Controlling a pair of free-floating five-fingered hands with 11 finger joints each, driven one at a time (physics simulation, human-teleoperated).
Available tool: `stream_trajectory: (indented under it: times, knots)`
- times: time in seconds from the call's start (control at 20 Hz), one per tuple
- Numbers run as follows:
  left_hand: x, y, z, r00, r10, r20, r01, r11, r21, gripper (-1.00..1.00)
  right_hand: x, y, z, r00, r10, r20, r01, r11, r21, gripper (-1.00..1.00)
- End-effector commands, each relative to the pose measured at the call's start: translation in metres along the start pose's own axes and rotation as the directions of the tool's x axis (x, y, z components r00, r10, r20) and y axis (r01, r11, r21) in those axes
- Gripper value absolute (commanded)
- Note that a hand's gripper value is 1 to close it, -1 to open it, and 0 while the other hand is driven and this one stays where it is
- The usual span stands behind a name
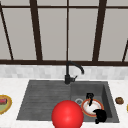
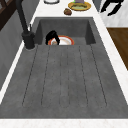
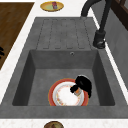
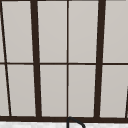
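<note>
A white plate with an orange rim (image 1: 88,108) (image 2: 65,41) (image 3: 65,96) lies in the basin at the right of the grey sink (image 1: 45,100). My left hand (image 1: 89,97) (image 2: 52,37) (image 3: 83,85) arches over the plate's rim on the tap side, its fingers curled round a small brown-orange thing on the plate. Near the sink's front right corner my right hand (image 1: 100,116) (image 2: 111,6) hangs in the air in front of the counter, fingers spread and holding nothing. Its fingertips (image 3: 1,52) show at the left edge of the right side view.
A red ball (image 1: 67,114) shows at the sink's front edge. A black tap (image 1: 68,75) stands behind the ribbed drainboard (image 2: 65,75). A yellow plate with a red thing (image 1: 3,103) (image 3: 52,6) lies on the left counter. A brown lump (image 1: 119,100) (image 2: 67,11) and another yellow plate (image 2: 79,5) lie on the right counter.
</note>
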Motion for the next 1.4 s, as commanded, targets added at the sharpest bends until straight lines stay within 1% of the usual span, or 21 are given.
stream_trajectory:
  times: [0.0, 0.1, 0.2, 0.25, 0.3, 0.35, 0.4, 0.45, 0.5, 0.55, 0.6, 0.65, 0.7, 0.75, 0.8, 0.95, 1.0, 1.05, 1.1, 1.15, 1.35]
  knots:
    - [-0.012, -0.017, 0.003, 0.9997, 0.026, 0.0, -0.026, 0.9997, 0.003, 1.0, 0.0, 0.0, 0.0, 1.0, 0.0, 0.0, 0.0, 1.0, 0.0, 0.0]
    - [-0.012, -0.017, 0.001, 0.9997, -0.022, -0.012, 0.022, 0.9998, -0.001, 1.0, 0.0, 0.0, 0.0, 1.0, 0.0, 0.0, 0.0, 1.0, 0.0, 0.0]
    - [-0.014, -0.02, 0.001, 0.9984, -0.055, -0.013, 0.055, 0.9985, -0.008, 1.0, 0.0, 0.0, 0.0, 1.0, 0.0, 0.0, 0.0, 1.0, 0.0, 0.0]
    - [-0.015, -0.019, 0.002, 0.9979, -0.064, -0.013, 0.064, 0.9979, -0.007, 1.0, 0.0, 0.0, 0.0, 1.0, 0.0, 0.0, 0.0, 1.0, 0.0, 0.0]
    - [-0.015, -0.013, 0.001, 0.9979, -0.057, -0.032, 0.057, 0.9984, 0.005, -1.0, 0.0, 0.0, 0.0, 1.0, 0.0, 0.0, 0.0, 1.0, 0.0, 0.0]
    - [-0.014, -0.003, 0.001, 0.9984, 0.01, -0.056, -0.007, 0.9992, 0.039, -1.0, 0.0, 0.0, 0.0, 1.0, 0.0, 0.0, 0.0, 1.0, 0.0, 0.0]
    - [-0.016, 0.006, 0.008, 0.9962, 0.027, -0.083, -0.022, 0.998, 0.058, -1.0, 0.0, 0.0, 0.0, 1.0, 0.0, 0.0, 0.0, 1.0, 0.0, 0.0]
    - [-0.007, 0.004, -0.004, 0.9989, -0.009, -0.047, 0.01, 0.9999, 0.013, -1.0, 0.0, 0.0, 0.0, 1.0, 0.0, 0.0, 0.0, 1.0, 0.0, 0.0]
    - [-0.004, 0.009, 0.001, 0.9991, 0.027, -0.032, -0.027, 0.9992, 0.029, -1.0, 0.0, 0.0, 0.0, 1.0, 0.0, 0.0, 0.0, 1.0, 0.0, 0.0]
    - [-0.001, 0.007, -0.002, 0.9993, 0.014, -0.033, -0.014, 0.9998, 0.012, -1.0, 0.0, 0.0, 0.0, 1.0, 0.0, 0.0, 0.0, 1.0, 0.0, 0.0]
    - [0.003, 0.01, -0.004, 0.9995, 0.014, -0.026, -0.014, 0.9999, 0.006, -1.0, 0.0, 0.0, 0.0, 1.0, 0.0, 0.0, 0.0, 1.0, 0.0, 0.0]
    - [0.005, 0.02, 0.0, 0.9998, 0.013, -0.016, -0.013, 0.9994, 0.031, -1.0, 0.0, 0.0, 0.0, 1.0, 0.0, 0.0, 0.0, 1.0, 0.0, 0.0]
    - [0.012, 0.021, -0.004, 0.9998, 0.0, -0.022, 0.0, 0.9998, 0.02, -1.0, 0.0, 0.0, 0.0, 1.0, 0.0, 0.0, 0.0, 1.0, 0.0, 0.0]
    - [0.019, 0.027, -0.007, 0.9994, -0.029, -0.019, 0.029, 0.9993, 0.025, -1.0, 0.0, 0.0, 0.0, 1.0, 0.0, 0.0, 0.0, 1.0, 0.0, 0.0]
    - [0.022, 0.031, -0.008, 0.999, -0.04, -0.02, 0.04, 0.999, 0.021, -1.0, 0.0, 0.0, 0.0, 1.0, 0.0, 0.0, 0.0, 1.0, 0.0, 0.0]
    - [0.038, 0.038, -0.012, 0.9991, -0.036, -0.023, 0.036, 0.9993, 0.009, -1.0, 0.0, 0.0, 0.0, 1.0, 0.0, 0.0, 0.0, 1.0, 0.0, 0.0]
    - [0.047, 0.037, -0.015, 0.9994, -0.027, -0.021, 0.027, 0.9996, 0.009, -1.0, 0.0, 0.0, 0.0, 1.0, 0.0, 0.0, 0.0, 1.0, 0.0, 0.0]
    - [0.059, 0.034, -0.018, 0.9998, 0.009, -0.016, -0.008, 0.9998, 0.016, -1.0, 0.0, 0.0, 0.0, 1.0, 0.0, 0.0, 0.0, 1.0, 0.0, 0.0]
    - [0.064, 0.031, -0.017, 0.9999, 0.012, -0.012, -0.012, 0.9997, 0.021, -1.0, 0.0, 0.0, 0.0, 1.0, 0.0, 0.0, 0.0, 1.0, 0.0, 0.0]
    - [0.072, 0.031, -0.02, 0.9996, 0.026, -0.011, -0.026, 0.9994, 0.021, -1.0, 0.0, 0.0, 0.0, 1.0, 0.0, 0.0, 0.0, 1.0, 0.0, 0.0]
    - [0.101, 0.027, -0.03, 0.9992, 0.036, -0.015, -0.036, 0.9993, 0.012, -1.0, 0.0, 0.0, 0.0, 1.0, 0.0, 0.0, 0.0, 1.0, 0.0, 0.0]
